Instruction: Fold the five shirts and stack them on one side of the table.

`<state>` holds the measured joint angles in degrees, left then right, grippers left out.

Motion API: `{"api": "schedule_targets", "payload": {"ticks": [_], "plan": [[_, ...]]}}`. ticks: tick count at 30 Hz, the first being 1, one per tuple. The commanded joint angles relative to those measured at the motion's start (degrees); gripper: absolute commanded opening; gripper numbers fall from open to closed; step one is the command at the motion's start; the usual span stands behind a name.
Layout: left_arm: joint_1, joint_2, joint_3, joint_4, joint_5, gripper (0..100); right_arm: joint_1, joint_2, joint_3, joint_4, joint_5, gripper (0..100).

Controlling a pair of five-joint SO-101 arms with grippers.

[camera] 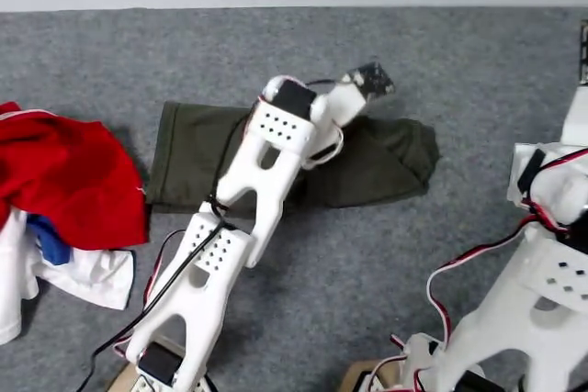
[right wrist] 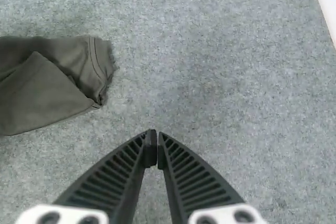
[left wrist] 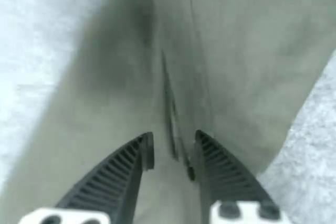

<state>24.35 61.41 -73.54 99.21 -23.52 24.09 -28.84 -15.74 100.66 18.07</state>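
The left arm [camera: 248,199] rises from the near edge of the grey tabletop [camera: 459,61] and leans out across the middle of the olive shirt [camera: 193,153]. This shirt is partly folded into a long band whose long axis runs parallel to the far edge. The unfolded heap sits at the left edge, with a red shirt [camera: 64,181] on top, a white shirt [camera: 92,273] under it and a blue one [camera: 46,236] peeking between them. The right arm [camera: 542,291] stands by the right edge, off the olive shirt's right end. The left pincer [left wrist: 173,148] hovers directly above the cloth, its jaws a little apart and straddling a raised crease that runs away from it along the fabric, with nothing pinched that I can make out. The right pincer [right wrist: 154,148] is closed on nothing, over bare tabletop, with the shirt's bunched right end near but apart from its tips. I judge the left arm better placed for the next fold, since the crease already lies between its jaws.
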Motion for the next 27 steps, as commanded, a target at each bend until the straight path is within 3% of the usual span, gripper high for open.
{"api": "schedule_targets", "payload": {"ticks": [1, 6, 9, 12, 27], "plan": [[0.53, -8.0, -0.13, 1.32, 0.62, 13, 0.57, -1.45, -0.26, 2.24, -0.18, 1.0], [-3.52, -8.88, -0.13, 1.32, 7.38, 17, 0.48, -1.45, -0.26, 2.24, -0.18, 1.0], [-9.85, -9.14, -0.13, 1.49, 15.12, 22, 0.48, -1.45, -0.26, 2.24, -0.18, 1.0], [-16.79, -9.14, 0.13, 1.49, 17.85, 22, 0.48, -1.45, -0.26, 2.24, -0.18, 1.0], [-36.31, -26.46, 28.0, 1.14, 12.13, 22, 0.48, -1.36, -0.26, 2.24, -0.18, 1.0]]}}
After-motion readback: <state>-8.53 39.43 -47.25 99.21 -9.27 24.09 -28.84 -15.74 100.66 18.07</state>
